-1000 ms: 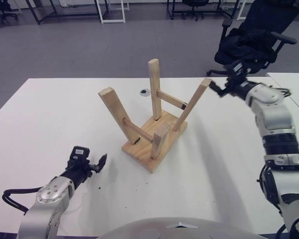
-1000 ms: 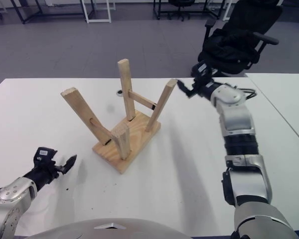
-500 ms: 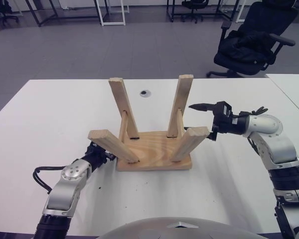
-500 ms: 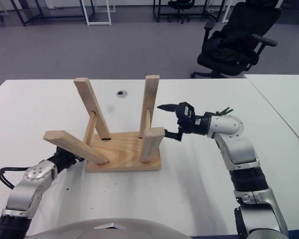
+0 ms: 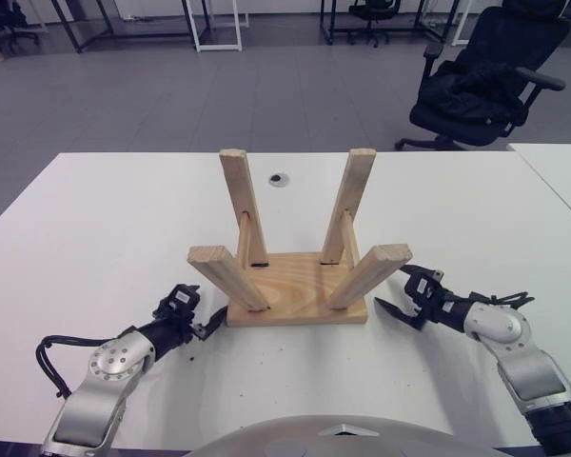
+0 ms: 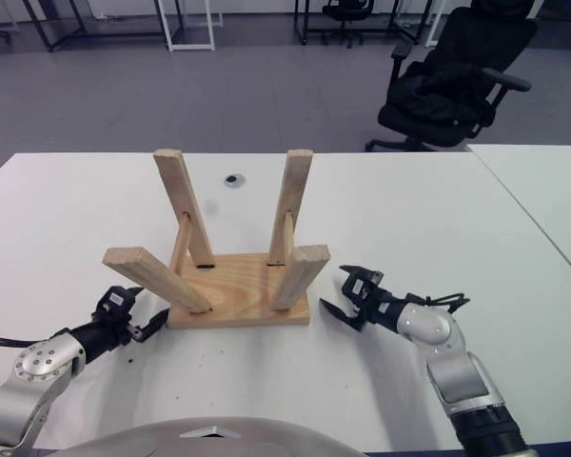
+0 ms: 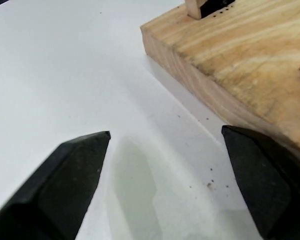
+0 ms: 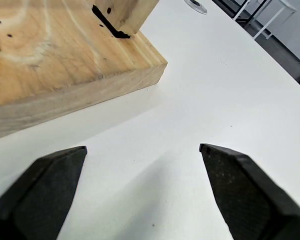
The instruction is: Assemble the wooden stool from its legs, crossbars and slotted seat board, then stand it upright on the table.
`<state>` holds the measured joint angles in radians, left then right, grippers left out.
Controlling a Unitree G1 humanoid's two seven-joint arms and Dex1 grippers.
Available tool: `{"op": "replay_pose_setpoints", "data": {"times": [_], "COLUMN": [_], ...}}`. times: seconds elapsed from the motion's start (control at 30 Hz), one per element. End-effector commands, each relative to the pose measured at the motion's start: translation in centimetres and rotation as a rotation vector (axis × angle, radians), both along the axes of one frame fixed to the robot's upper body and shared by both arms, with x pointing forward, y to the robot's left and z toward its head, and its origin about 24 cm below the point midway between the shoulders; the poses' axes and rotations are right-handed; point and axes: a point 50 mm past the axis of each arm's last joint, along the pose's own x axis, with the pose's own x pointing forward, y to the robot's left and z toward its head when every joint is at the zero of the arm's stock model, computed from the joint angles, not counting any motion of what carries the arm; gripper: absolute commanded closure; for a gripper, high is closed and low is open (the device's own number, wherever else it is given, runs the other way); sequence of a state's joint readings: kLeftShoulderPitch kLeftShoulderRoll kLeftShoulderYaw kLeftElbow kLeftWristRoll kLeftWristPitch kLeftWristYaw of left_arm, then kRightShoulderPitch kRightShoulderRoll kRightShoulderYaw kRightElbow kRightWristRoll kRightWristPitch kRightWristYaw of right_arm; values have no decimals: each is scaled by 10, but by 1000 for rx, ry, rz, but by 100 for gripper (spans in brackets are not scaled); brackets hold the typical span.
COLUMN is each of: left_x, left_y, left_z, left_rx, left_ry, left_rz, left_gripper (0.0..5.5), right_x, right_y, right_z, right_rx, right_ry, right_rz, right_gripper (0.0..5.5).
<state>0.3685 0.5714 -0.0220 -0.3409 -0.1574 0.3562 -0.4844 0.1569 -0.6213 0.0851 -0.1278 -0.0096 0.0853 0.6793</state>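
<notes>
The wooden stool lies upside down in the middle of the white table, its seat board (image 5: pixel 300 303) flat on the surface. Its legs point up and splay outward, the far pair (image 5: pixel 245 205) joined to the near pair (image 5: pixel 226 278) by short crossbars. My left gripper (image 5: pixel 206 320) is open just off the board's near left corner, low over the table. In the left wrist view its fingers (image 7: pixel 65 175) frame bare table beside the board's edge (image 7: pixel 240 55). My right gripper (image 5: pixel 392 290) is open at the board's right end under the near right leg, with the board's corner (image 8: pixel 55 65) close ahead.
A round cable grommet (image 5: pixel 279 177) sits in the table behind the stool. A black office chair (image 5: pixel 485 76) stands beyond the far right corner, and a second table (image 5: pixel 561 171) adjoins on the right. Small dark specks (image 5: pixel 257 360) dot the near surface.
My right gripper has dropped from beside the near right leg's top to table level at the board's right end. My left gripper has moved a little toward the board's near left corner.
</notes>
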Motion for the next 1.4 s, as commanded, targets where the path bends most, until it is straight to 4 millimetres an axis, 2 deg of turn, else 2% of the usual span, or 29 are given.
{"op": "replay_pose_setpoints", "data": {"times": [0.03, 0.07, 0.13, 0.17, 0.2, 0.27, 0.3, 0.37, 0.43, 0.47, 0.6, 0.67, 0.7, 0.77, 0.8, 0.83, 0.87, 0.9, 0.93, 1.0, 1.07, 1.2, 1.27, 1.33, 1.4], "left_x": [-9, 2, 34, 58, 87, 126, 140, 159, 167, 170, 181, 185, 186, 186, 182, 166, 151, 141, 143, 157, 173, 198, 198, 189, 175], "left_y": [19, 28, 45, 54, 57, 46, 34, 10, -4, -10, -32, -42, -46, -54, -57, -61, -60, -58, -53, -46, -47, -55, -48, -29, -9], "left_z": [-19, -9, 25, 51, 83, 141, 167, 216, 247, 255, 264, 251, 237, 188, 154, 115, 85, 67, 64, 81, 109, 202, 245, 277, 289], "left_rx": [114, 118, 85, 56, -52, -348, -498, -691, -759, -766, -772, -739, -713, -677, -640, -543, -480, -440, -424, -427, -436, -539, -658, -747, -741], "left_ry": [104, 57, -77, -186, -314, -499, -551, -635, -675, -674, -555, -458, -403, -215, -102, 11, 100, 145, 138, 56, -59, -345, -450, -536, -587], "left_rz": [68, 98, 148, 177, 210, 183, 113, -24, -104, -136, -215, -228, -229, -226, -205, -235, -252, -260, -240, -210, -209, -217, -201, -178, -153], "left_gripper": [141, 141, 141, 141, 141, 141, 141, 141, 141, 141, 141, 141, 141, 141, 141, 141, 141, 141, 141, 141, 141, 141, 141, 141, 141], "right_x": [1, 5, 10, 11, 13, 19, 25, 35, 38, 37, 36, 36, 36, 35, 35, 35, 34, 34, 35, 36, 39, 43, 41, 39, 38], "right_y": [-10, -11, -11, -10, -9, -6, -5, -5, -3, -1, 7, 9, 9, 10, 11, 11, 10, 8, 7, 9, 11, 13, 14, 11, 9], "right_z": [-5, -4, -4, -6, -9, -11, -9, -8, -12, -15, -21, -22, -22, -24, -25, -26, -27, -28, -28, -28, -27, -26, -26, -28, -29], "right_rx": [-45, -39, -31, -30, -29, -4, 24, 27, 16, 12, 4, -6, -10, -14, -20, -25, -33, -40, -43, -41, -39, -50, -51, -53, -53], "right_ry": [8, -4, -16, -16, -17, -27, -39, -61, -62, -60, -59, -60, -60, -59, -59, -57, -57, -58, -58, -65, -76, -88, -88, -84, -87], "right_rz": [-86, -105, -119, -123, -125, -129, -143, -153, -141, -132, -100, -88, -83, -80, -73, -71, -75, -82, -88, -85, -84, -70, -68, -76, -94], "right_gripper": [127, 127, 127, 127, 127, 127, 127, 127, 127, 127, 127, 127, 127, 127, 127, 127, 127, 127, 127, 127, 127, 127, 127, 127, 127]}}
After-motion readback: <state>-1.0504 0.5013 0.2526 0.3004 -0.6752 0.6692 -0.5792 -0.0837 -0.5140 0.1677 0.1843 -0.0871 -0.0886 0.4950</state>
